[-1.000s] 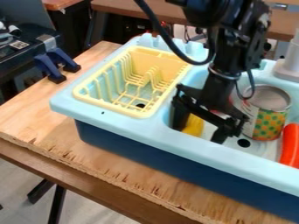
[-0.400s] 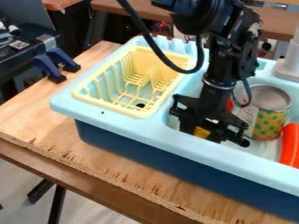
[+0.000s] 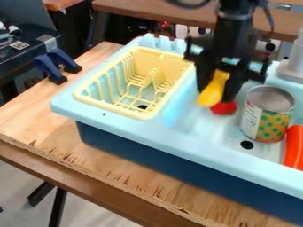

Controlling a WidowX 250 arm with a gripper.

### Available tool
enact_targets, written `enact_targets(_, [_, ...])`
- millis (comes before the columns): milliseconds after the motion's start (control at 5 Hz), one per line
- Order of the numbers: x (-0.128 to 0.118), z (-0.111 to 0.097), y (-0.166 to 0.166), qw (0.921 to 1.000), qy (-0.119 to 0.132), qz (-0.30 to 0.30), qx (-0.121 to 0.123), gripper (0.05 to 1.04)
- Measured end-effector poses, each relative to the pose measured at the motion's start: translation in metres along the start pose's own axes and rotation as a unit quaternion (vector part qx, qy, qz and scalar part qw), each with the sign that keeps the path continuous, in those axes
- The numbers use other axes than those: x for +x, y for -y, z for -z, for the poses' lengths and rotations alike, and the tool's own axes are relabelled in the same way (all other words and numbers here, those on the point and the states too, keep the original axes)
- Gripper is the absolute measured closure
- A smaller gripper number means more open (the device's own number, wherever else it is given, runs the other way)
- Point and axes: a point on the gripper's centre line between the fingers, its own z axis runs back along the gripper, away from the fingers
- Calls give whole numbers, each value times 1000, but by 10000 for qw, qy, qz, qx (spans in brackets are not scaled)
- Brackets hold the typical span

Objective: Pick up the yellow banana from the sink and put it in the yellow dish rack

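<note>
The black gripper (image 3: 217,94) hangs over the back part of the light blue sink basin (image 3: 204,126), right of the drying rack. It is shut on a yellow object (image 3: 213,90), which sticks out below, tilted, with its narrower upper end between the fingers. Just below and to the right of the yellow object is a red object (image 3: 223,107), partly covered by the gripper. Whether the two objects touch, I cannot tell. To the right, an open-looking tin can (image 3: 269,114) with a green-dotted orange label stands upright in the sink.
A pale yellow drying rack (image 3: 112,108) occupies the sink unit's left side. Near the right edge lies an orange-red elongated object (image 3: 293,146). The faucet base (image 3: 292,71) rises at the back right. Blue clamps (image 3: 53,66) sit at the left edge of the wooden table (image 3: 29,115).
The gripper first closed around the yellow object low in the basin, then rose and moved back with it. The front of the basin and its drain hole have come into clear sight.
</note>
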Motion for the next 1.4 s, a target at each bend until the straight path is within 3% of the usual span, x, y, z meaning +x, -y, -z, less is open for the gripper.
enact_targets(200, [16, -24, -14, 9998, 168, -5, -93, 573])
enact_targets(400, [12, -43, -46, 9992, 212, -315, -143, 573])
enact_targets(600, [-10, -40, -78, 9968, -139, -780, 52, 573])
enact_targets(800, [-22, -33, -101, 9917, -341, -1240, 71, 573])
enact_targets(1000, [-32, -24, -110, 9854, -46, -1701, 100, 573])
enact_targets(1200, [-27, -7, -116, 9809, -1, -1902, 408, 573])
enact_targets(1400, [-24, 29, -117, 9803, -433, -1890, 382, 573])
